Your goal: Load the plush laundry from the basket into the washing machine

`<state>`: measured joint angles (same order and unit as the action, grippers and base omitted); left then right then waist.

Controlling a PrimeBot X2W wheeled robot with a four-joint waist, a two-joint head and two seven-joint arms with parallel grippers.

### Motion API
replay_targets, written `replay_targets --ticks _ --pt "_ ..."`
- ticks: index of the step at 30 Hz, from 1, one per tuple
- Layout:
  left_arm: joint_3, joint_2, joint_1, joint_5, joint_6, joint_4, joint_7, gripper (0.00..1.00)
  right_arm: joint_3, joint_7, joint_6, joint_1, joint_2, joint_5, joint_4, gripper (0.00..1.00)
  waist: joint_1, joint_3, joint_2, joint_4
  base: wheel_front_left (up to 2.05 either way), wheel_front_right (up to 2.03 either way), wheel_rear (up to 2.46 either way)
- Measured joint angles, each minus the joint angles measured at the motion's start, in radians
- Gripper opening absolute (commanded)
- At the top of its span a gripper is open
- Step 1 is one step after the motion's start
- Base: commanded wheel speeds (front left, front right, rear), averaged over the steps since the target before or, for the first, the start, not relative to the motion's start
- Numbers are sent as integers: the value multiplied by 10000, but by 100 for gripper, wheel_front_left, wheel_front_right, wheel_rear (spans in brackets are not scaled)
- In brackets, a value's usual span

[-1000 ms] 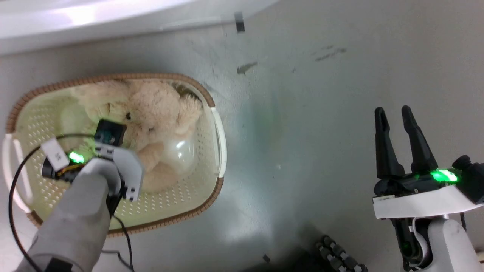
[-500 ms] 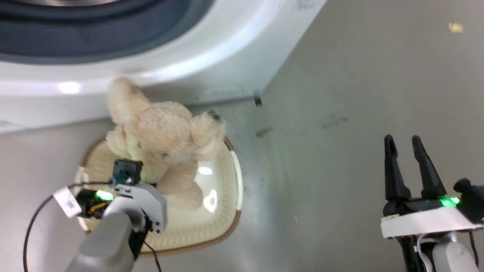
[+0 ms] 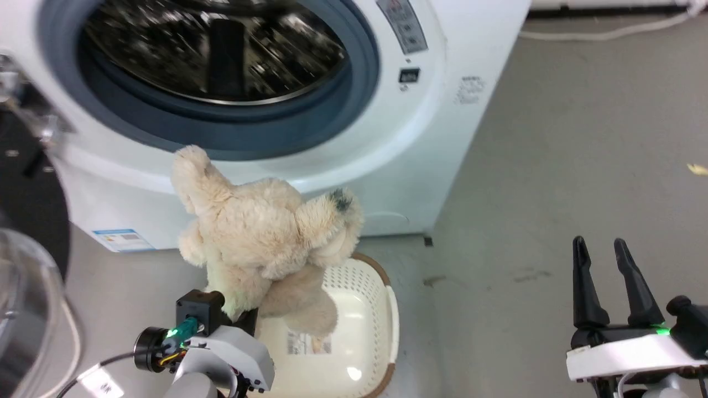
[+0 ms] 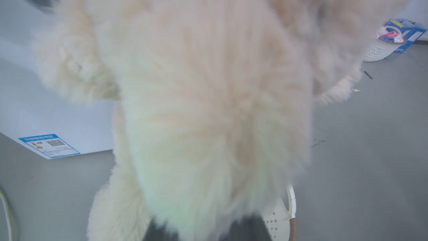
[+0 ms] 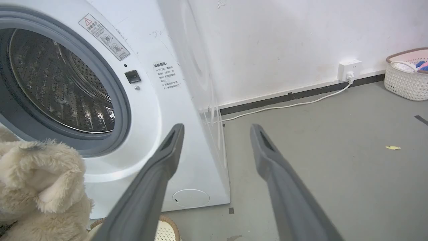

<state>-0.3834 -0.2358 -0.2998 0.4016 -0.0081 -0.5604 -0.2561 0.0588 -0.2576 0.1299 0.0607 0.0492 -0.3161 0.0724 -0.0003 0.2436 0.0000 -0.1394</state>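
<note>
The plush laundry (image 3: 265,243) hangs in the air in front of the washing machine (image 3: 453,110), just below its open mouth and above the basket (image 3: 391,315). My left gripper (image 3: 243,319) has it clamped from underneath. Its 2 fingers are buried in the fur, and in the left wrist view the cream pile crowds right up to the lens. 1 limb points up at the white front just under the grey door seal (image 3: 238,132). The basket sits on the grey floor (image 3: 553,166) close to the machine's front, with a label (image 3: 307,342) showing on its bottom. Beyond the seal I see the shiny steel drum (image 3: 221,50). The door (image 3: 27,232) stands swung out at my left. My right gripper (image 3: 599,243) hovers well apart on the right, fingers spread, nothing between them.
</note>
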Motion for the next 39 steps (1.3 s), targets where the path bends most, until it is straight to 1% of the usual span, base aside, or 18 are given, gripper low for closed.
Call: replay_targets --ticks 2,5,9,12,13,17,22,25,28,33,36,39 --pt "337 104 368 -82 -54 715 0 0 -6 0 0 -82 0 0 6 100 0 -246 0 170 0 0 0" --pt "823 136 656 -516 -31 1768 2 0 -42 0 0 -183 0 0 -6 100 0 -467 0 382 0 0 0" --pt "1557 376 679 -828 82 3024 -2 0 -90 -2 0 -192 0 -2 -81 100 2 -356 0 471 0 0 0" --pt "1941 619 456 -861 38 3411 0 0 -249 -2 0 -179 0 -2 -100 100 3 -80 0 411 0 0 0" --pt "2054 658 287 -861 -38 3467 0 0 -314 -2 0 -155 -2 -4 -111 100 3 30 0 376 0 0 0" --pt "2550 598 -800 -861 -221 3461 0 0 -570 0 0 47 -2 -58 -173 100 4 561 0 170 0 0 0" --pt "2777 105 -2454 -932 -407 2867 94 0 -853 0 0 628 0 -362 -215 100 5 1317 0 -257 0 0 0" --pt "2847 -215 -3595 -926 -487 2583 581 0 -1011 0 0 890 0 -575 -299 100 4 1836 0 -539 0 0 0" --pt "2788 -700 -5052 -1022 -677 2245 1262 0 -1172 -2 0 1234 0 -727 -420 100 5 2486 0 -790 0 0 0" --pt "2523 -1536 -7694 -1258 -968 1133 2226 0 -1352 0 0 1742 2 -1035 -593 100 6 3653 0 -1185 0 0 0" --pt "1981 -2151 -9156 -1802 -1074 424 2445 0 -1536 0 0 1971 0 -1300 -679 100 7 4300 0 -1427 0 0 0" --pt "1691 -2391 -10380 -1889 -1110 -462 2740 0 -1632 -2 0 2192 0 -1628 -777 100 6 4846 0 -1683 0 0 0"
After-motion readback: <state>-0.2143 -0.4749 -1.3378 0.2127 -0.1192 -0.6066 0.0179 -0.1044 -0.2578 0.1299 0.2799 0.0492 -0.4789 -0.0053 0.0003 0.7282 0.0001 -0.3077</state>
